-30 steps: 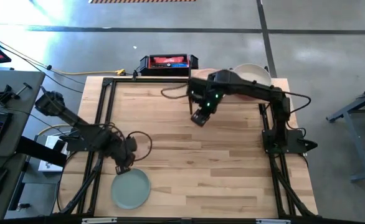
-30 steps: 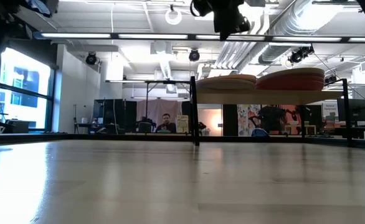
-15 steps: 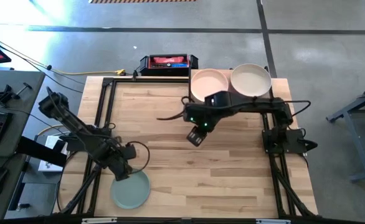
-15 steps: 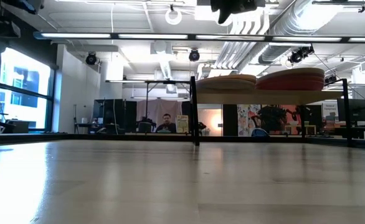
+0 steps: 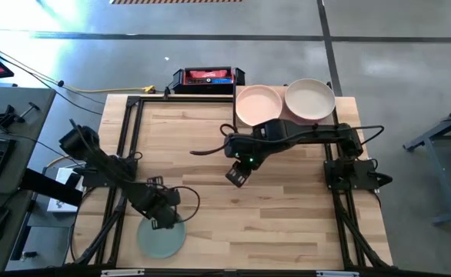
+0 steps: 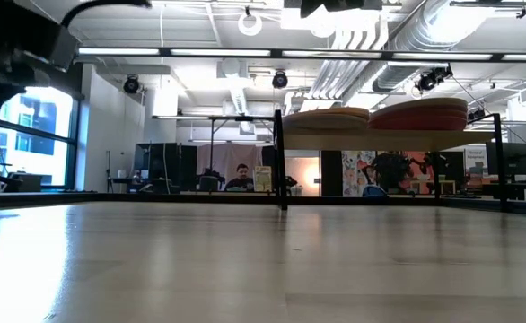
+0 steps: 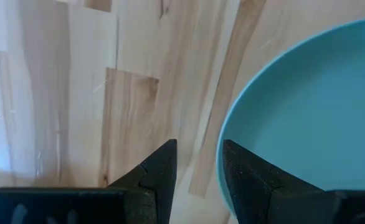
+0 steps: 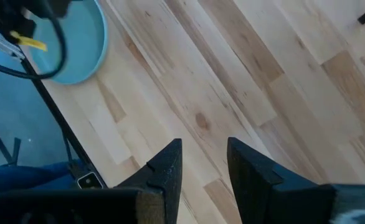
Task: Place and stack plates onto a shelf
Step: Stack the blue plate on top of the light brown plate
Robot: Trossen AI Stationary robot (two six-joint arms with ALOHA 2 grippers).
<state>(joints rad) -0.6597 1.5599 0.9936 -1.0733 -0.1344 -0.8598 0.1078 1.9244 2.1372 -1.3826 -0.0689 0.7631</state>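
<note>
High view: our left gripper (image 5: 166, 221) sits low over the far edge of the mint green plate (image 5: 161, 240), the last plate lying on the tabletop (image 5: 287, 215), near its front-left corner. Left wrist view shows why: the fingers (image 7: 159, 174) are parted and straddle the plate's rim (image 7: 223, 149), one finger outside on bare wood, the other over the plate's inside. Nothing clamped yet, so we read this as lining up for a rim pinch; a shallow plate flat on wood offers no other grip.

Shelf (image 5: 239, 127) stands at the far edge with two stacks on it, a pale pink plate (image 5: 258, 105) topping the left one and a cream plate (image 5: 310, 98) the right. Low view shows both stacks (image 6: 375, 117) several plates deep on the board.

Our right gripper (image 5: 236, 176) hangs mid-table between shelf and mint plate, fingers parted, holding nothing, apparently parked clear of the left arm's lane.

Likely risk: the rim slipping if the inner finger rides up.
</note>
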